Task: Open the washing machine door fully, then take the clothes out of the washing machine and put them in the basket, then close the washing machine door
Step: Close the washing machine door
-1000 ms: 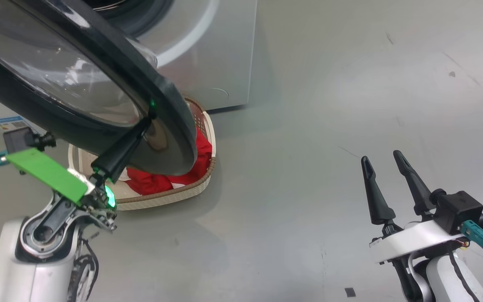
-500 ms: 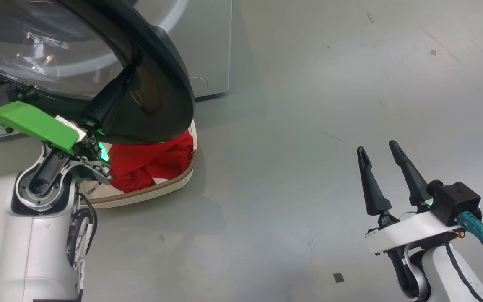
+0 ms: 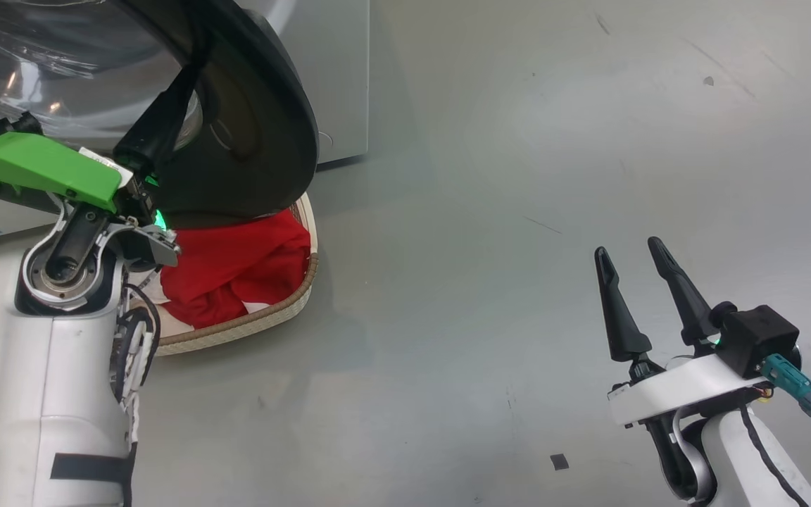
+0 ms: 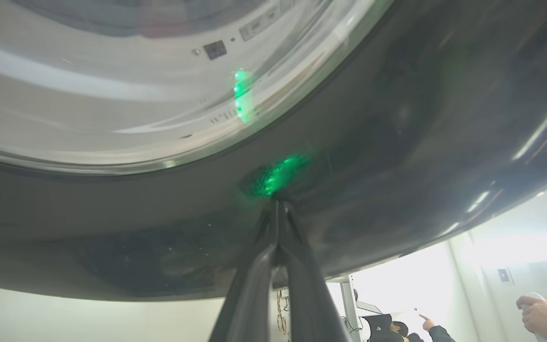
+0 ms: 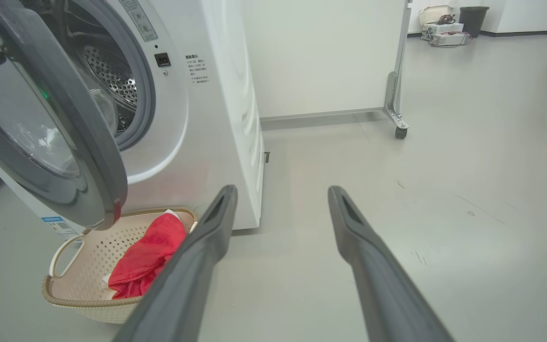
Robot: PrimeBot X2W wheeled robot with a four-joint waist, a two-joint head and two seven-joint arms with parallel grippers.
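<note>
washing machine door has swung nearer the washing machine since a second ago, left arm following; head camera shifted too. left gripper pinched shut, tips touching the door's dark outer face, machine straight beyond them, so the left arm is placed for the closing push. right gripper spread wide, empty, well apart. clothes in basket, below left fingers.

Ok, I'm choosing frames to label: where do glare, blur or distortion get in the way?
Left wrist view: green glow and pale streaks glare off the glossy black round door. Right wrist view: wide-angle bending, the dark fingers soft. Head view: sharp, soft shadows.
</note>
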